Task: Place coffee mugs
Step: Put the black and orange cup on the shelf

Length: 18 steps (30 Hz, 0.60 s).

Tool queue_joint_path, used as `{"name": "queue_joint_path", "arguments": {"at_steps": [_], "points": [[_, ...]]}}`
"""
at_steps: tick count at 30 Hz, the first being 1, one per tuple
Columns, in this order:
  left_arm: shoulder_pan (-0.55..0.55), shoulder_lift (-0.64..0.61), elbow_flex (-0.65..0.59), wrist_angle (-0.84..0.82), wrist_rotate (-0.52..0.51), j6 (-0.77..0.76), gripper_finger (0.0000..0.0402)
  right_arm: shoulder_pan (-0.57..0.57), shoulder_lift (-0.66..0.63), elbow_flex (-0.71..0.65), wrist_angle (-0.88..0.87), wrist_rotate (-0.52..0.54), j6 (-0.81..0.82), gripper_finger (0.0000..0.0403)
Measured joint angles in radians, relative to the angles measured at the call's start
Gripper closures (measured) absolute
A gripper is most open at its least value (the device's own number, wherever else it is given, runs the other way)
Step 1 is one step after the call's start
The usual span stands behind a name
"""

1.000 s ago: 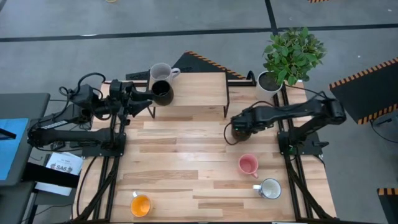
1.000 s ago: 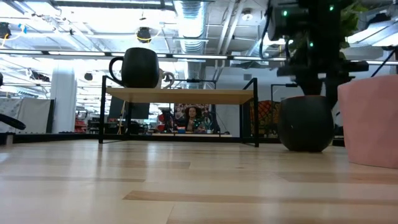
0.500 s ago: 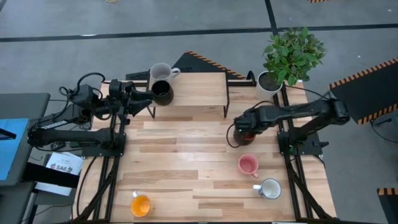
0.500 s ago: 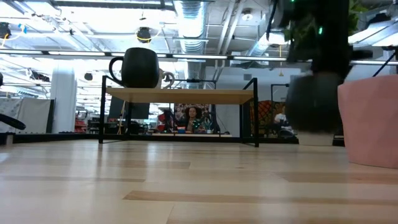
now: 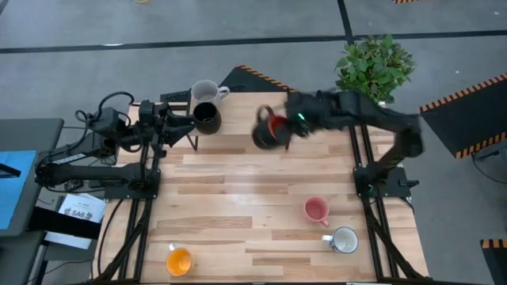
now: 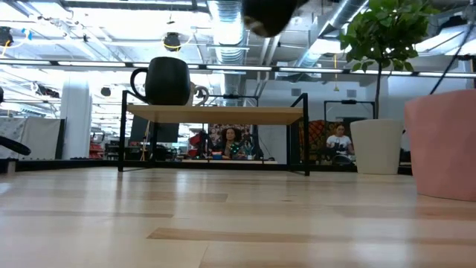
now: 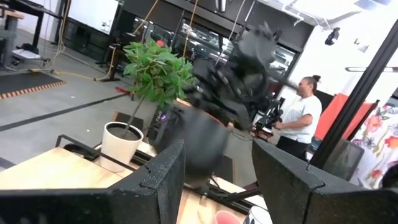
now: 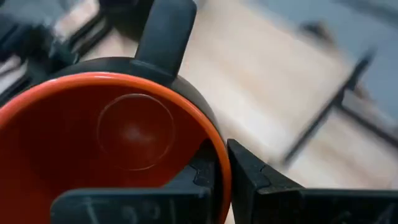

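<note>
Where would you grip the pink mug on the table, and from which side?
The pink mug stands upright, mouth up, apart from the white mug nearby. I would come straight down and pinch its rim wall with one finger inside, on the side away from the white mug. The right gripper holds the red-lined mug that way. I cannot see the pink mug's handle.

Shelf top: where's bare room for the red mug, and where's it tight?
Shelf is bare from beside the black mug to its right end, where the right gripper holds the red mug. Its left end is crowded: black mug, white mug, left gripper alongside.
</note>
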<state>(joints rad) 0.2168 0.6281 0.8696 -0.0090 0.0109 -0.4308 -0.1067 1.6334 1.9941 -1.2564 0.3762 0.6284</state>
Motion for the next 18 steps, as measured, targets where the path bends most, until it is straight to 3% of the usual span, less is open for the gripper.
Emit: {"name": "queue_joint_path", "arguments": {"at_steps": [4,8,18], "points": [[0.0,0.0,0.0,0.0,0.0,-0.001,0.023,-0.116,0.175,0.2,-0.02,-0.002,-0.112,0.0361],[0.0,0.0,0.0,0.004,0.0,-0.01,0.023,-0.227,0.324,0.342,0.026,-0.018,-0.12,0.0361],[0.0,0.0,0.0,0.008,0.0,-0.026,0.023,-0.331,0.47,0.34,0.09,-0.097,-0.054,0.0361]]}}
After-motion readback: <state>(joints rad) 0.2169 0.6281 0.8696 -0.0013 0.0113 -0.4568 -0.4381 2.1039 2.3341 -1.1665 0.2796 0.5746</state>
